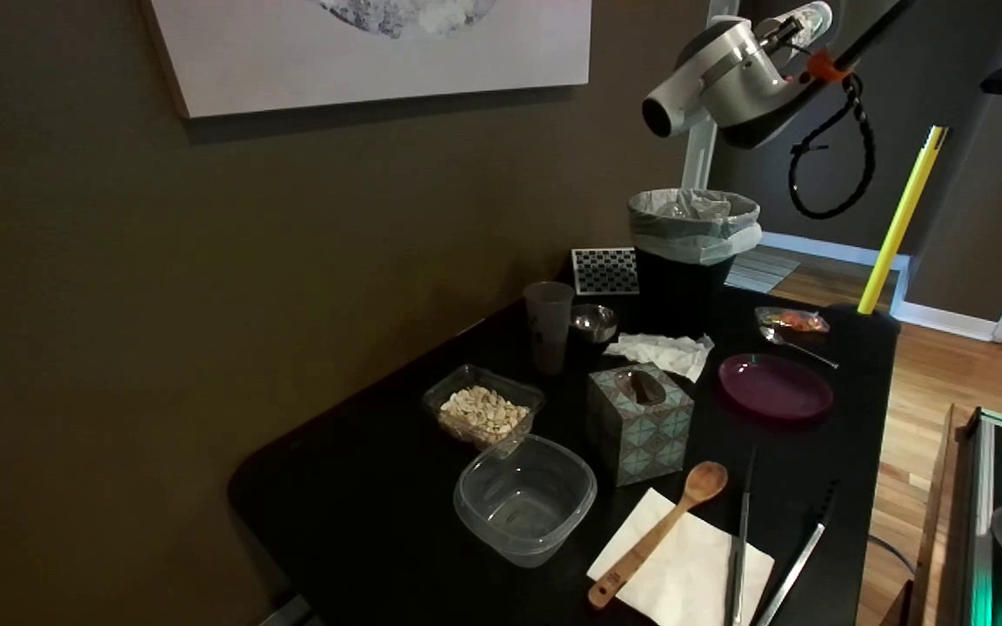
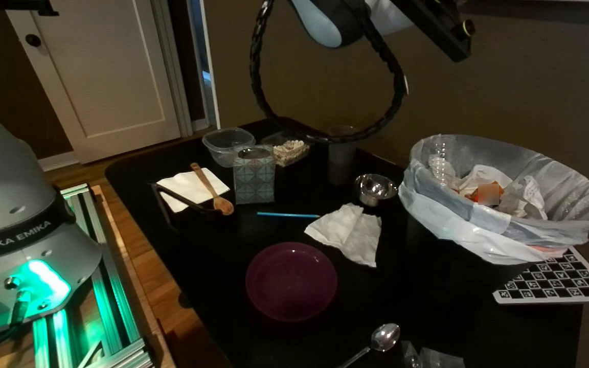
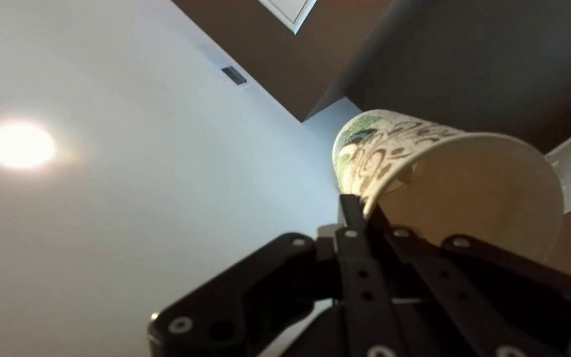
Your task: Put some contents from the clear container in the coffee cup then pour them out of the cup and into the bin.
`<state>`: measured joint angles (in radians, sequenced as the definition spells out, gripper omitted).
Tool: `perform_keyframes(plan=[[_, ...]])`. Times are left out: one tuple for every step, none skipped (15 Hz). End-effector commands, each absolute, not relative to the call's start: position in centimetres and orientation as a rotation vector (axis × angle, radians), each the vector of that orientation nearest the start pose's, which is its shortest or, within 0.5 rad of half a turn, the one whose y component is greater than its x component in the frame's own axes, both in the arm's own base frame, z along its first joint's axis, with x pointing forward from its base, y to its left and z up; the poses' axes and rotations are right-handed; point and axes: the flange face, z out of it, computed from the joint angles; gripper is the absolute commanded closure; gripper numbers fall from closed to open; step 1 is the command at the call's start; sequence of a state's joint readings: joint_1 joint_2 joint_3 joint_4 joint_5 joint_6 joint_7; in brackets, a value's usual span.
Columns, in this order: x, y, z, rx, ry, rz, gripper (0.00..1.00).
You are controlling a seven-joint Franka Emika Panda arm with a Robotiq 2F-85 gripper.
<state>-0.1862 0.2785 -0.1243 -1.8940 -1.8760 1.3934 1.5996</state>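
In the wrist view my gripper [image 3: 365,212] is shut on the wall of the coffee cup [image 3: 404,144], a pale paper cup with brown swirls and green leaves. Its mouth faces the camera and the cup lies tilted; no heap of bits shows inside. The raised arm [image 1: 740,74] hangs high above the bin [image 1: 684,283], black with a pale liner. Crumpled paper [image 2: 489,176] and plastic lie in that liner. Pale contents [image 1: 482,413] fill part of the clear container [image 1: 525,391] on the table.
A larger clear tub [image 1: 525,496], tissue box [image 1: 640,426] and tall translucent cup [image 1: 549,326] stand near the container. A metal bowl [image 2: 375,189], white tissue [image 2: 348,232], maroon plate [image 2: 292,281], wooden spoon [image 1: 662,530] and checkered board [image 2: 563,278] also lie about. The wall rises behind.
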Motion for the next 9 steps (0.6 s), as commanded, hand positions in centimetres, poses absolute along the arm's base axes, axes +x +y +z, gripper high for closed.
perform_keyframes(plan=[[53.8,-26.7,51.4,1.05,-0.917,0.617,0.99],[53.6,-26.4,52.5,1.051,-0.979,0.617,0.99],[53.5,-26.0,53.6,1.068,-1.034,0.609,0.99],[53.3,-25.7,54.3,1.091,-1.085,0.592,0.99],[53.0,-25.4,54.8,1.113,-1.135,0.57,0.99],[52.8,-25.2,55.3,1.142,-1.181,0.546,0.99],[52.5,-25.1,55.7,1.162,-1.233,0.525,0.99],[52.3,-25.0,56.0,1.189,-1.279,0.501,0.99],[52.0,-24.9,56.1,1.214,-1.326,0.476,0.99]])
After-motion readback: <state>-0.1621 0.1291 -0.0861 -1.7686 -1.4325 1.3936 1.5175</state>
